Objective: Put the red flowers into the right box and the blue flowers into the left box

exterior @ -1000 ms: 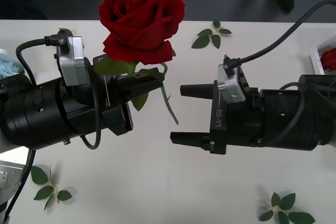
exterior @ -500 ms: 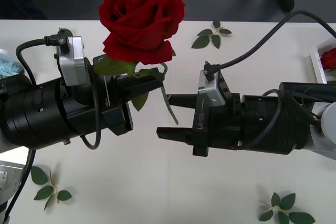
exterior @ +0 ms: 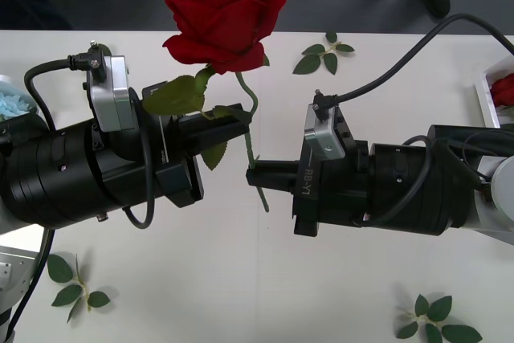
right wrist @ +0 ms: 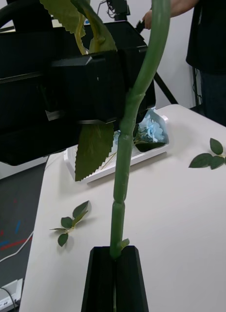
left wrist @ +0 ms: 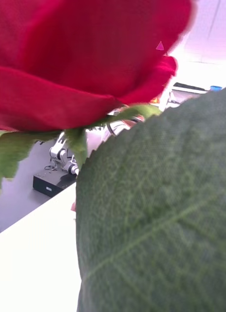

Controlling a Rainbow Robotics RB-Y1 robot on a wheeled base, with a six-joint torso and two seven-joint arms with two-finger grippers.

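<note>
Fingers of the right gripper (exterior: 255, 176) are pinched shut on the lower stem of a red rose (exterior: 225, 10), held up between the two arms above the table (exterior: 265, 279).

From the front, the left gripper (exterior: 233, 118) sits at the leaves just under the bloom; I cannot tell whether its fingers grip. A white tray (exterior: 487, 90) at the right edge holds something red, pale blue petals (exterior: 12, 106) show at the left edge, and loose leaf sprigs (exterior: 324, 52) lie about. At the right wrist, the black fingers (right wrist: 101, 278) are clamped together on the green stem (right wrist: 123, 161), which rises past the left gripper's black body (right wrist: 88, 87); beyond it a blue flower (right wrist: 151, 130) lies in the other white tray (right wrist: 113, 168). At the left wrist, red petals (left wrist: 79, 53) and a large green leaf (left wrist: 157, 219) sit close against the camera.
</note>
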